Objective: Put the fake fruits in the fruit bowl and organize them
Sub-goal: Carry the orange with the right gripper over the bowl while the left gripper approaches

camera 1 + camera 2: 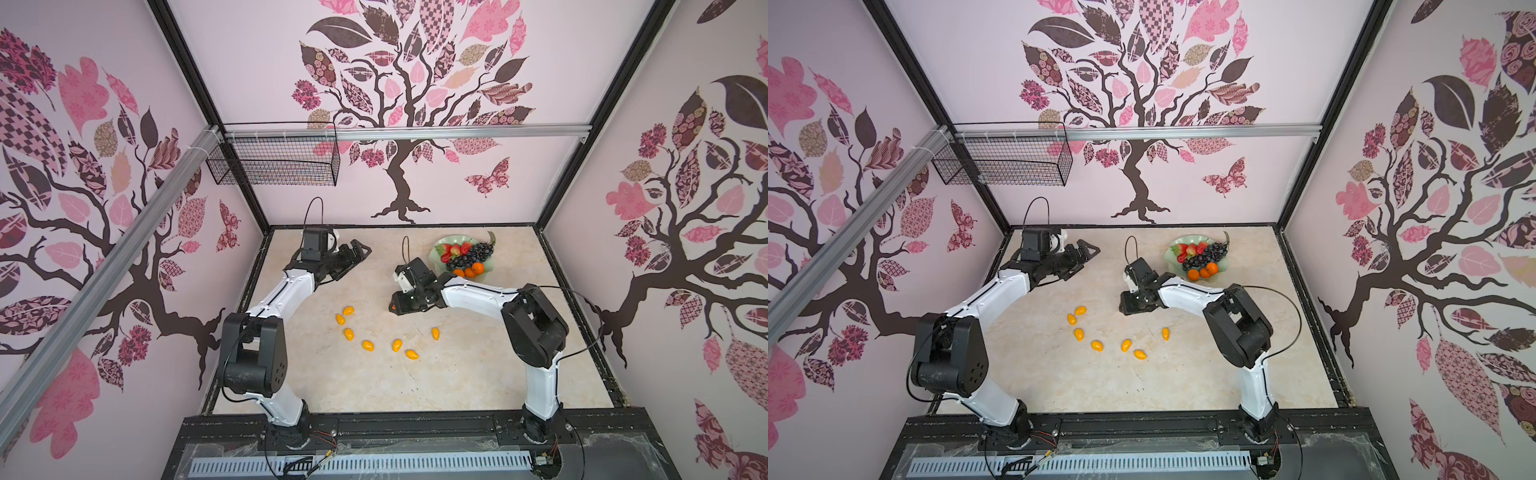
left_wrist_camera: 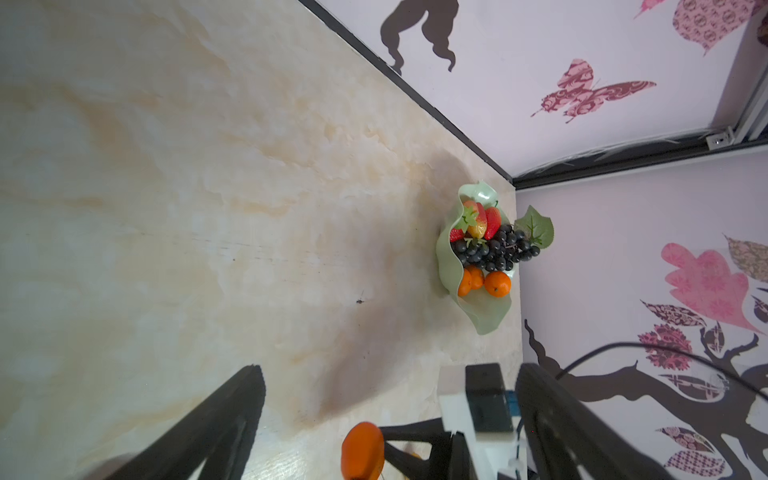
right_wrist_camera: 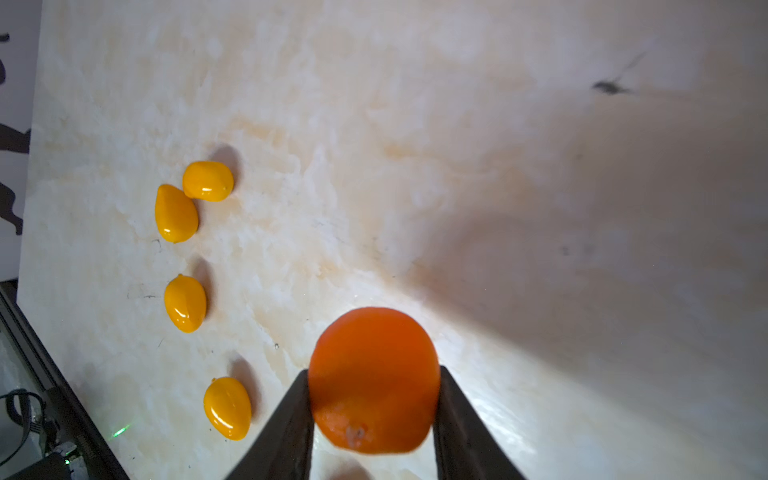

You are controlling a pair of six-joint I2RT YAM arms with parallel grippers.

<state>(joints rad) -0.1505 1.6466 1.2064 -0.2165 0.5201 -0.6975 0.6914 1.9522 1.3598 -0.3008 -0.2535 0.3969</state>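
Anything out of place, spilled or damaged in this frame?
Nothing spilled or damaged. Seven kumquats lie loose on the table, outside the fruit bowl; the grape bunch has its leaf poking past the rim. The right gripper holds a tangerine.

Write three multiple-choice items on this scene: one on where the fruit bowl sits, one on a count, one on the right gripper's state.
1. Where does the fruit bowl sit?
A. back right part of the table
B. front left corner
C. dead centre

2. How many kumquats lie loose on the table?
A. four
B. seven
C. ten

3. The right gripper is:
A. open and empty
B. shut on a tangerine
C. shut on a kumquat

Answers:
1 A: both top views show it there.
2 B: seven lie in a loose arc in both top views.
3 B: the right wrist view shows the tangerine clamped between the jaws.
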